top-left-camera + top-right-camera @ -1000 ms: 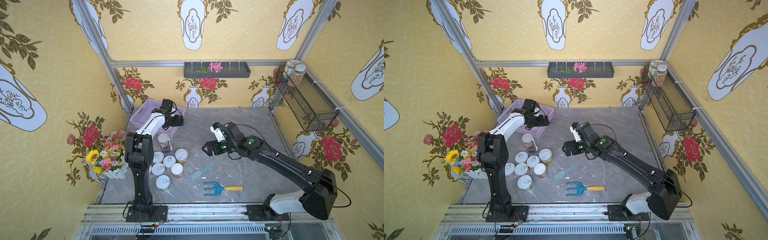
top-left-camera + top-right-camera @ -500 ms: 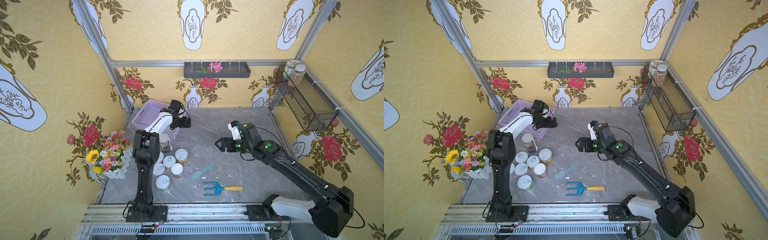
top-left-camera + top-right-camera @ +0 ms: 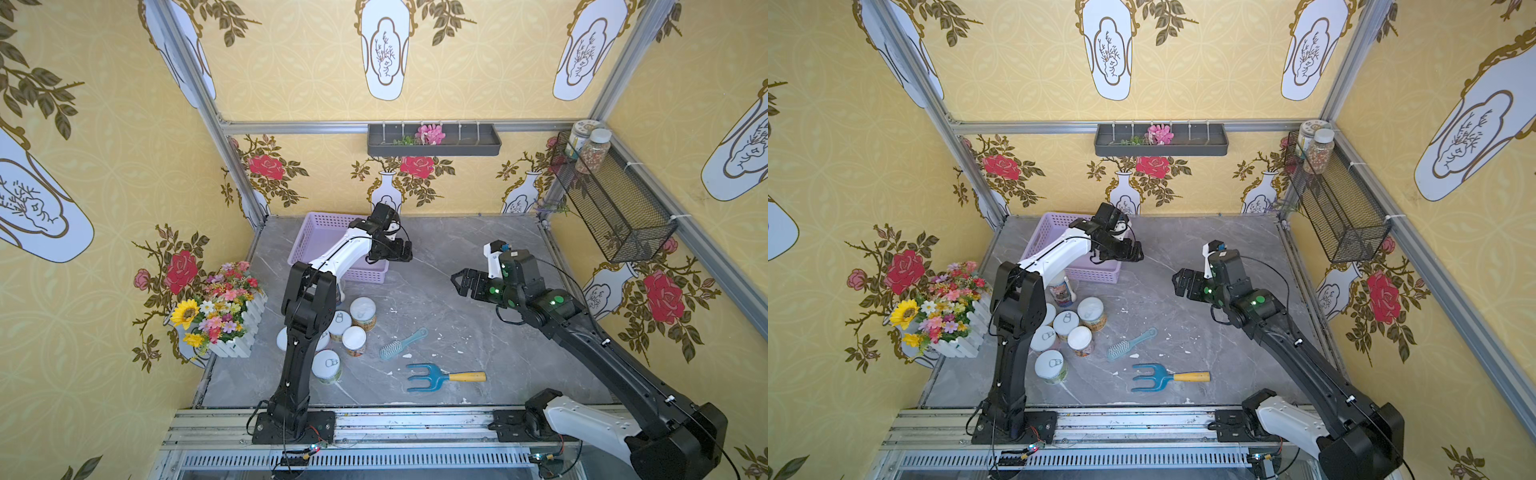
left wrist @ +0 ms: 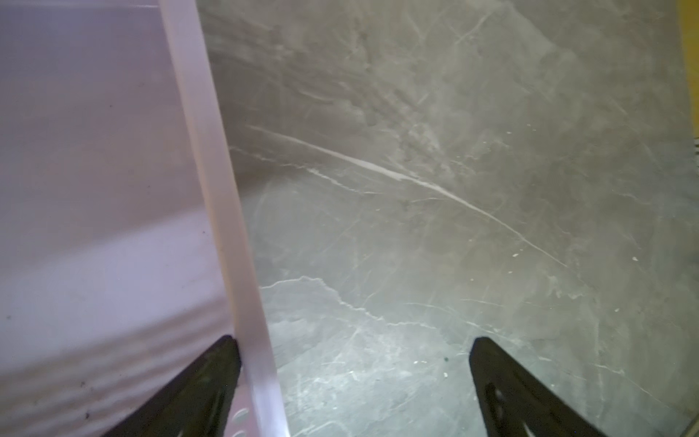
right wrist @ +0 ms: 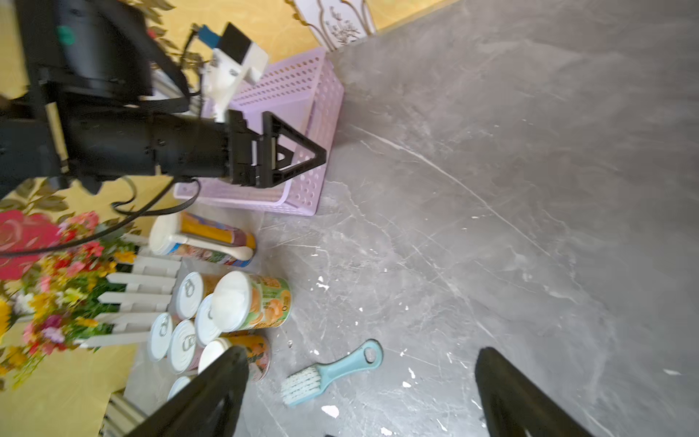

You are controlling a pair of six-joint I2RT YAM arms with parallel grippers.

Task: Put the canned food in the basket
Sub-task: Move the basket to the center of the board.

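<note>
The canned food (image 3: 363, 309), small round metal cans with white or silvery tops and coloured printed labels, stands in a tight group on the grey marble-look tabletop (image 3: 436, 320). It is just beside the white picket box of artificial flowers (image 3: 232, 345), and several cans touch one another. The taller can (image 3: 1062, 291) is nearest to the basket, partly behind the left arm.

The shallow lilac plastic basket with perforated sides (image 3: 320, 237) sits behind the cans, in the back corner. In the part that shows, no can lies inside.

The left gripper (image 3: 405, 253) hangs at the basket's edge, its jaws wide apart and empty. The right gripper (image 3: 459, 282) is well apart from it, above bare table, also spread and holding nothing.

I judge the cans to be stiff and rather heavy for their size, with smooth labels that may slip. The best hold seems to be across the round side wall at about mid-height, taking an outer can first, because there the fingers find room.
</note>
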